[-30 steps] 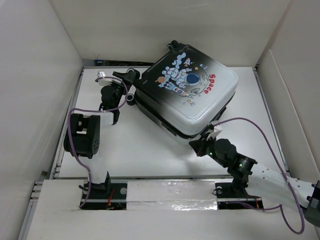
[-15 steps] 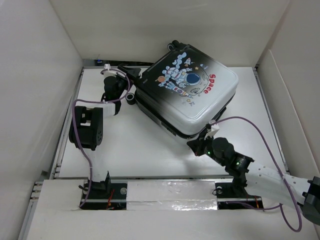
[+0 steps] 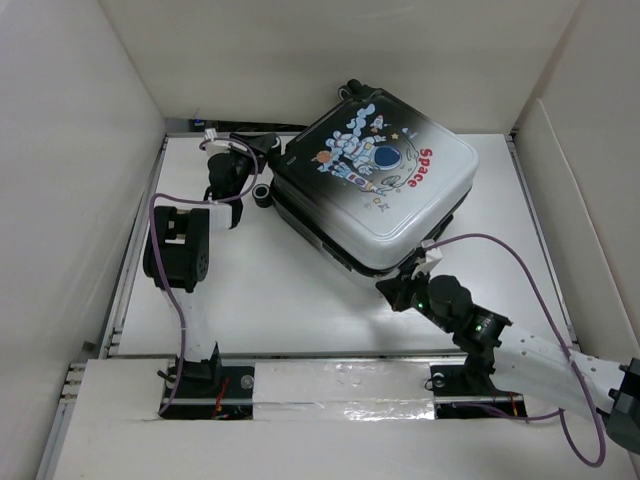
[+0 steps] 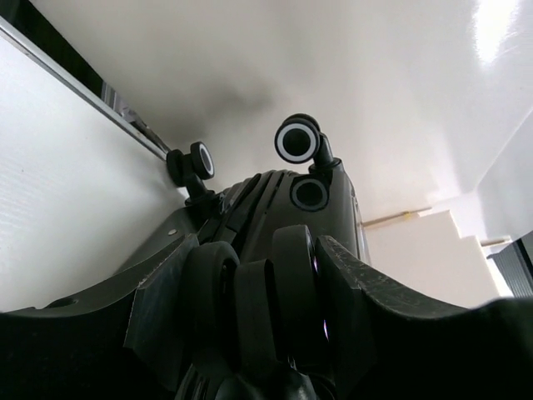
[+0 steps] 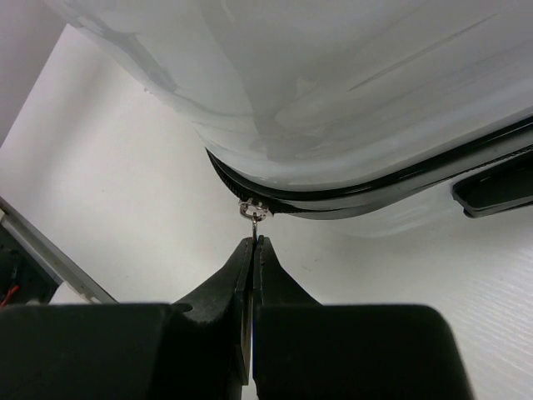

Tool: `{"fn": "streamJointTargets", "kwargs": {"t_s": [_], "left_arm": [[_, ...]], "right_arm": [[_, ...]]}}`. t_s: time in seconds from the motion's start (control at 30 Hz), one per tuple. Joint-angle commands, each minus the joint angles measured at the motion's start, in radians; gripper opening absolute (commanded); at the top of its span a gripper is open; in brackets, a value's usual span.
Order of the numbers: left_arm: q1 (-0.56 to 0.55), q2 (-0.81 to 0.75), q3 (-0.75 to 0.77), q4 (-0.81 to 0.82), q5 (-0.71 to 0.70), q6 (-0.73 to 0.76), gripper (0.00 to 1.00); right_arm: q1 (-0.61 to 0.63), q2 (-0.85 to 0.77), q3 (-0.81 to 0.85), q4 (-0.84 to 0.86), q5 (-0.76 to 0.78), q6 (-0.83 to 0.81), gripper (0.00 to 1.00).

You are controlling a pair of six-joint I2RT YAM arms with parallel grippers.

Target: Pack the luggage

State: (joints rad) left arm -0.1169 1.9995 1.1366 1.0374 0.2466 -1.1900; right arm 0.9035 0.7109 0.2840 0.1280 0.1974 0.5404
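Left gripper [image 4: 250,275] had closed onto a wheel [image 4: 291,267], steadying the suitcase [image 3: 385,190]; right gripper [image 5: 252,246] stayed pinched on the zipper pull [image 5: 254,212], likely for zipping.

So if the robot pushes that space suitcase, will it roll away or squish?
Probably neither. The luggage lies flat, its wheels sticking out sideways, so it would likely slide. The shell looks hard and glossy, so probably stiff and slippery. The right end effector pinches only its zipper pull, a weak handle perhaps.
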Motion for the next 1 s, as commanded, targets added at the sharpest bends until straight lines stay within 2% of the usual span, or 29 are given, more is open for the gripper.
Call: {"fn": "streamJointTargets", "kwargs": {"t_s": [0.0,0.27,0.33,0.47,0.57,0.73,0.83,0.97], "left_arm": [[-0.012,-0.069,-0.089,0.159,0.013,0.059,0.0],[-0.023,-0.286,-0.57,0.416,-0.044,0.102,0.0],[-0.062,-0.346,-0.651,0.493,-0.059,0.096,0.0],[-0.15,-0.43,-0.814,0.541,-0.073,0.105,0.0],[-0.217,-0.473,-0.859,0.543,-0.073,0.119,0.0],[-0.264,-0.527,-0.873,0.515,-0.035,0.119,0.0],[-0.264,-0.561,-0.874,0.503,-0.006,0.106,0.0],[-0.264,-0.617,-0.859,0.448,0.029,0.11,0.0]], "right_arm": [[-0.03,-0.034,0.026,0.009,-0.022,-0.028,0.0],[-0.156,0.03,0.113,0.019,-0.139,-0.123,0.0],[-0.176,0.061,0.142,0.022,-0.151,-0.138,0.0],[-0.167,0.177,0.204,0.088,-0.19,-0.148,0.0],[-0.098,0.28,0.222,0.185,-0.19,-0.122,0.0],[0.159,0.53,0.309,0.294,-0.136,-0.096,0.0],[0.239,0.623,0.36,0.303,-0.128,-0.091,0.0],[0.261,0.66,0.385,0.311,-0.141,-0.088,0.0]]}}
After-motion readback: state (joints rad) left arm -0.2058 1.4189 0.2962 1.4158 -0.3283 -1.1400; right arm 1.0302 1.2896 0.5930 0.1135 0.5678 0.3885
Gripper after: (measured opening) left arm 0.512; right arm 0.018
